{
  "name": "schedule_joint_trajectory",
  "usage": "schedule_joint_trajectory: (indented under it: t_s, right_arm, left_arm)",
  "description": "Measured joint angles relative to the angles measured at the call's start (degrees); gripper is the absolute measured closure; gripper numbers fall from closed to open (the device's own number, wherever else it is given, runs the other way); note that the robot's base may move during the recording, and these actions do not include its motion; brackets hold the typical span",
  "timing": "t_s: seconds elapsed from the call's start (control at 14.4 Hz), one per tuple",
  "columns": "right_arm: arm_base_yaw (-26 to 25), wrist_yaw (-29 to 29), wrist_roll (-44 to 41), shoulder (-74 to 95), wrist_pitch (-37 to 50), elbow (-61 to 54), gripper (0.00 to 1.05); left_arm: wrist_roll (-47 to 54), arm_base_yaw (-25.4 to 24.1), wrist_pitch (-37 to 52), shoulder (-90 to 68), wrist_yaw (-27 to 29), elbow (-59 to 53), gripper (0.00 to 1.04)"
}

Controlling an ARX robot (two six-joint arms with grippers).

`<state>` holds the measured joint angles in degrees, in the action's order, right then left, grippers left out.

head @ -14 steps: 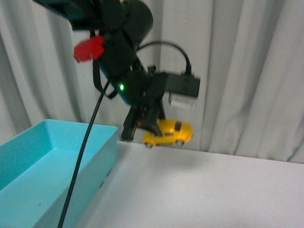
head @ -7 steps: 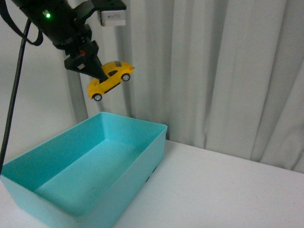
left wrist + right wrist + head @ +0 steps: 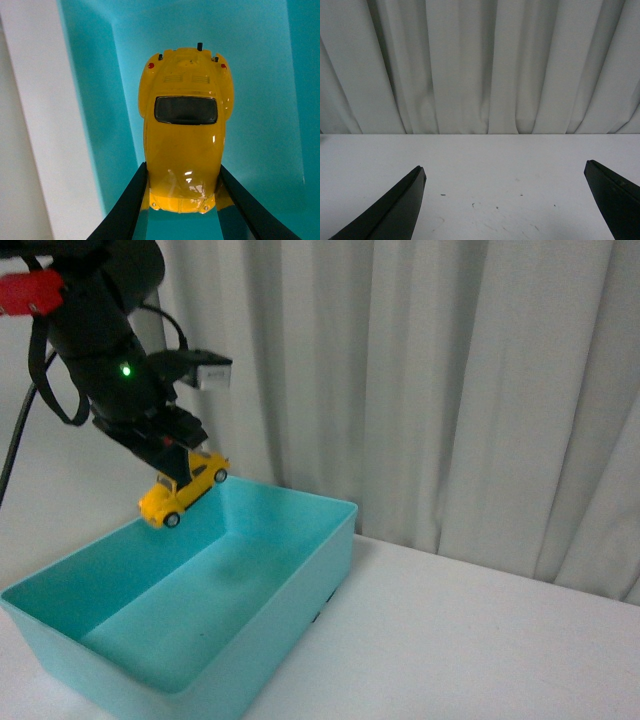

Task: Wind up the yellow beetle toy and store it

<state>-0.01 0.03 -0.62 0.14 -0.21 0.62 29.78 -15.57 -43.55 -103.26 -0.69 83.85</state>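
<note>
Yellow toy car (image 3: 183, 490), clamped in the left gripper (image 3: 175, 466), has dropped from high above the turquoise box (image 3: 300, 590) to just over its far rim. Judged next step: release into the box. The right gripper (image 3: 504, 167) stands open, away from the box.

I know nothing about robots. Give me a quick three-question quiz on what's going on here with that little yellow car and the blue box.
1. True or false: the yellow beetle toy rests on the floor of the turquoise bin.
2. Which holds the toy? A) left gripper B) right gripper C) neither
3. Fill in: the right gripper's jaws stand ____, with nothing between them.
Key: 1 false, it hangs in the air over the bin; 2 A; 3 open.
</note>
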Motion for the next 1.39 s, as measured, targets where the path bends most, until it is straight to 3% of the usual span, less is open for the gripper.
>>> schedule_joint_trajectory:
  t_s: [0.35, 0.83, 1.11, 1.39]
  right_arm:
    - [0.0, -0.02, 0.0, 0.0, 0.0, 0.0, 0.07]
    - [0.0, 0.0, 0.0, 0.0, 0.0, 0.0, 0.07]
    - [0.0, -0.02, 0.0, 0.0, 0.0, 0.0, 0.07]
    - [0.0, -0.02, 0.0, 0.0, 0.0, 0.0, 0.07]
  left_arm:
    - [-11.69, 1.84, 7.65, -11.58, 6.14, -2.19, 0.73]
    - [-4.5, 4.31, 15.32, -16.98, 9.79, -3.5, 0.73]
    - [-2.36, 4.87, 14.4, -18.53, 11.87, -4.48, 0.73]
    - [-3.56, 4.9, 12.9, -19.06, 10.08, -4.11, 0.27]
